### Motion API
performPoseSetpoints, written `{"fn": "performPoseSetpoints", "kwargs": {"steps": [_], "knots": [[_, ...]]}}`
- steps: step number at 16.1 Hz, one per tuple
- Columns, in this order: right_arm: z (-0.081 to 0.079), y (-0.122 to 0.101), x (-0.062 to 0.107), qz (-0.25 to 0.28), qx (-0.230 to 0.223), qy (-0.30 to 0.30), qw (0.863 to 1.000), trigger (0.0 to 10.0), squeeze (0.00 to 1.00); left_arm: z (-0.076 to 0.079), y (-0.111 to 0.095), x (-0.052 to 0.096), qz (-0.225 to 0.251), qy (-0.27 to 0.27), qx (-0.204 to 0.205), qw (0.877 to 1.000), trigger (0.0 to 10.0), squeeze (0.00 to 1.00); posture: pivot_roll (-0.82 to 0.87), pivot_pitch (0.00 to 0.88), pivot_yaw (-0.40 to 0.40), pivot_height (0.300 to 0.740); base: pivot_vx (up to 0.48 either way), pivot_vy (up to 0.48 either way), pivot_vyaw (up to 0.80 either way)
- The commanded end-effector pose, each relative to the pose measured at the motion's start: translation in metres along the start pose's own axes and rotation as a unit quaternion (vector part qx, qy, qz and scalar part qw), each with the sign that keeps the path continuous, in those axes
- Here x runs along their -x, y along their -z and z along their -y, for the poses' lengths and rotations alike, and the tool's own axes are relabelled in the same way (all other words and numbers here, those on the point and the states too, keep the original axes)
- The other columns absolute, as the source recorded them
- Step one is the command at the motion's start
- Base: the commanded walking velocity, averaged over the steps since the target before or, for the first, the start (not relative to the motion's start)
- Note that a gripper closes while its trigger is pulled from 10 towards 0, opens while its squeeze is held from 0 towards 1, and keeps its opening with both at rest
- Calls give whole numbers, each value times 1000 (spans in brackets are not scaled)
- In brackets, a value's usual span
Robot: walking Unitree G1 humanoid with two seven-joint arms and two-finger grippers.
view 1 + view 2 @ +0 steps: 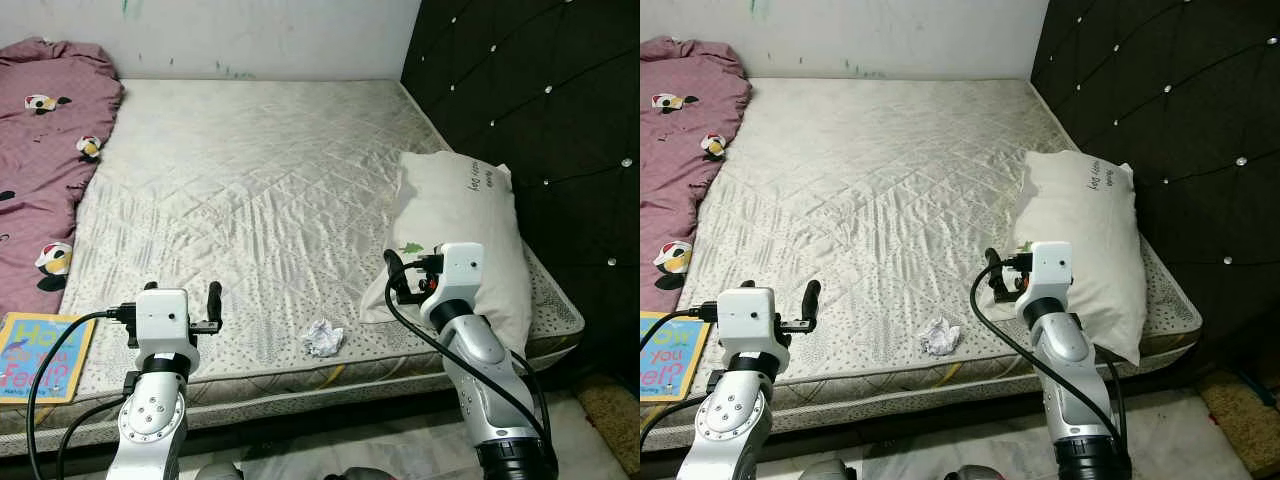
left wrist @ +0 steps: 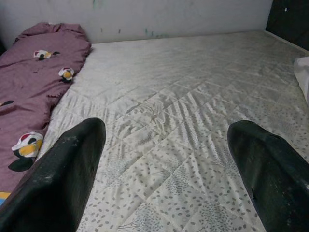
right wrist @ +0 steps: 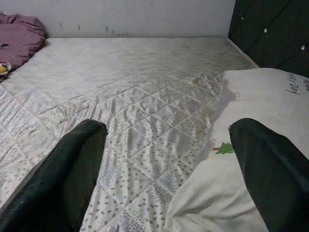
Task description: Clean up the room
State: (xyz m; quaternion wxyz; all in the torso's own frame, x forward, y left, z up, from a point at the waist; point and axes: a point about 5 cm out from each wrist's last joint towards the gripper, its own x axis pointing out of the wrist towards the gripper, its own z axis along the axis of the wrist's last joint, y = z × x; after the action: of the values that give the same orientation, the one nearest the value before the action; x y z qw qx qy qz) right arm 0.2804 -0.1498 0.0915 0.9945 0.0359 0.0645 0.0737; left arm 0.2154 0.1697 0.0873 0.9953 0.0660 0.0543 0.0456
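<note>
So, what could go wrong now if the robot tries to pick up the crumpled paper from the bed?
The crumpled paper lies near the mattress front edge, so a clumsy push could knock it to the floor. The right gripper, open, is close to the pillow and might drag its corner. The paper sits between both grippers; if the left gripper also moves in, the arms could collide.

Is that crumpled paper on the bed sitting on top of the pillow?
No, the crumpled paper lies on the bare mattress, apart from the pillow.
</note>
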Motion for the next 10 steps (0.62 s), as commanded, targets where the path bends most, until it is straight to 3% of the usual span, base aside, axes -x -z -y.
{"fn": "performPoseSetpoints", "kwargs": {"steps": [1,5,10], "knots": [[0,-6,0,8,-3,-6,1000,10000,0,1,-4,-1,12,-1,-6,1000,10000,0,26,0,-80,740,0,0,0],[-2,-6,0,7,-3,-13,1000,10000,0,2,-5,-1,14,0,-9,1000,10000,0,24,0,-79,740,0,0,0],[-3,-5,0,4,-1,-19,1000,10000,0,4,-5,-2,15,-1,-11,1000,10000,0,22,0,-78,675,0,0,0]]}}
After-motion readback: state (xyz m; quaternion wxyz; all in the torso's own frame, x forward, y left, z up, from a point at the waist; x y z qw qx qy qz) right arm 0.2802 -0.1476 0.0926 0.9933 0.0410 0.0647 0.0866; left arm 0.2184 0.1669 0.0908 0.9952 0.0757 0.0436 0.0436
